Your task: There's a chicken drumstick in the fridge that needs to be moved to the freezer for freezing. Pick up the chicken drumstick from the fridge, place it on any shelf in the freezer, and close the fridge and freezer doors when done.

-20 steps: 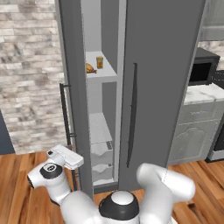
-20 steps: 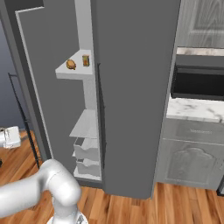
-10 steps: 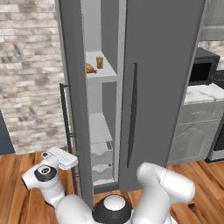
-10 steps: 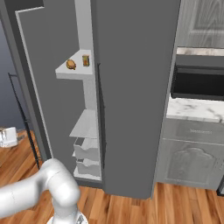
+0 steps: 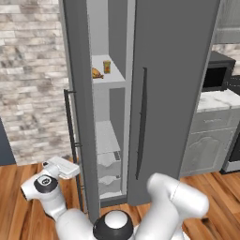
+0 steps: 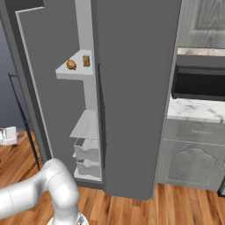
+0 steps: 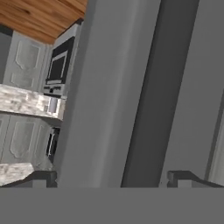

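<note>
Wood floor, brick wall, tall grey fridge (image 5: 108,93) with one door ajar.
Up on a pale shelf sits the chicken drumstick (image 5: 97,73), just beside a small orange carton (image 5: 107,66): light, lumpy, probably slick, best pinched across its thick middle. Gripper (image 7: 111,178) spread, holding nothing, low by the door (image 5: 77,117). Right base view shows the drumstick's rounder side; hand view has a microwave (image 7: 59,65).

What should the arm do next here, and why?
Probably lift the gripper up and in toward the chicken drumstick. The left door stands open, the drumstick lies on the upper shelf beside a small carton, and the gripper is open and empty, low beside that door's handle.
</note>
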